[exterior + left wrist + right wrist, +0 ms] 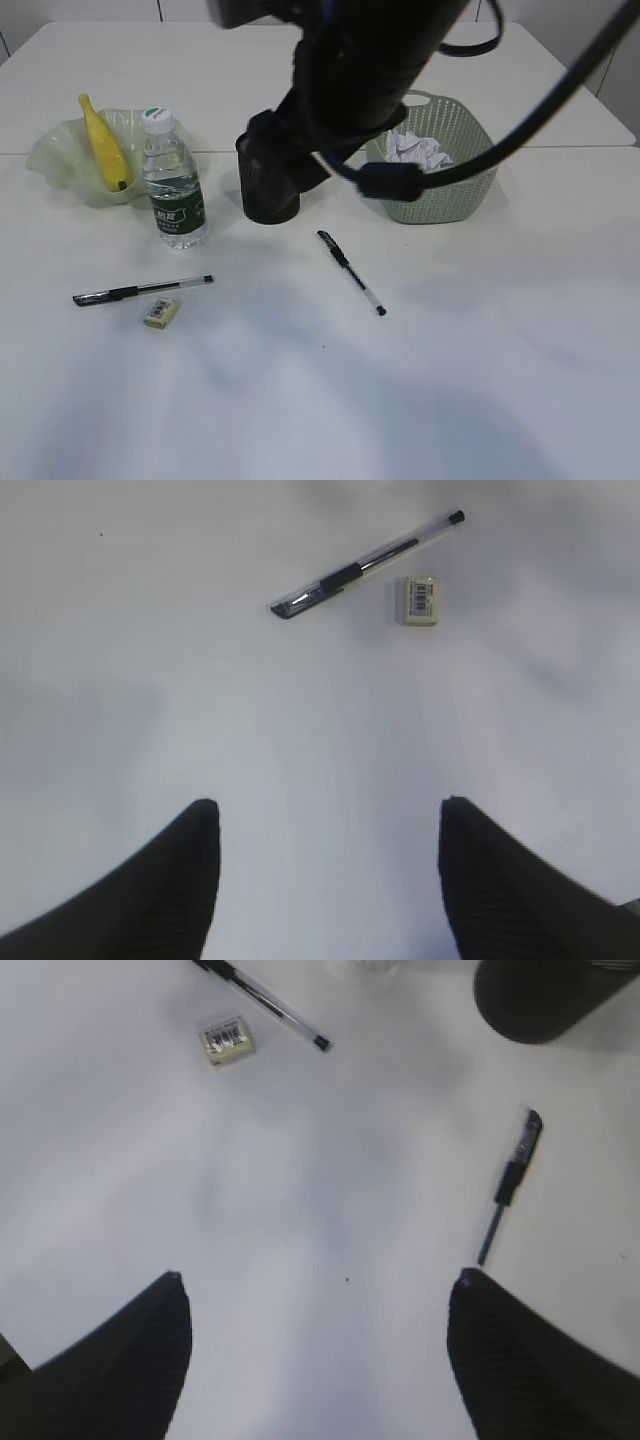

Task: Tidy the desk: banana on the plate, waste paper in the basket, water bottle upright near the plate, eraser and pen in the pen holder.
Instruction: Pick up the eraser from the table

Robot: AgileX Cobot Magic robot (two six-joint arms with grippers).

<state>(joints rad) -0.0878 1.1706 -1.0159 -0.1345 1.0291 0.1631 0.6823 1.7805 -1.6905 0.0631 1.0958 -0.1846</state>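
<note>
A white desk (450,380) seen from a slant. At far left, a banana (105,148) lies in a pale green plate (55,155). Just beside it a water bottle (173,180) stands upright. In front lie a pen (142,290) and, just beside it, a small eraser (161,312). At centre stands a black pen holder (268,185), partly hidden by a dark arm. A second pen (351,271) lies right of it. At right, waste paper (418,150) sits in a green basket (450,195). The left gripper (328,825) and right gripper (318,1295) hover spread wide, holding nothing.
</note>
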